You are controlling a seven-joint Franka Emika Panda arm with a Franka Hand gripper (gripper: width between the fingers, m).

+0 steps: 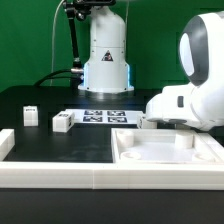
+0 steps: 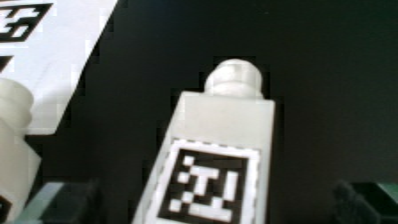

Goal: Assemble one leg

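In the wrist view a white leg (image 2: 214, 150) with a square black-and-white tag on its face lies on the black table, its rounded peg end (image 2: 233, 75) pointing away from the camera. My gripper (image 2: 217, 200) is open and straddles the tagged end. One dark finger (image 2: 80, 205) is on one side and the other finger (image 2: 365, 198) on the other, with a gap to the leg on both sides. In the exterior view the white arm casing (image 1: 185, 100) hides the fingers and this leg.
Two more small white blocks (image 1: 30, 115) (image 1: 62, 122) stand on the exterior view's left. The marker board (image 1: 105, 116) lies behind them and shows in the wrist view (image 2: 54, 40). The large white rimmed panel (image 1: 165, 152) sits front right. Another white part (image 2: 15, 130) lies beside the leg.
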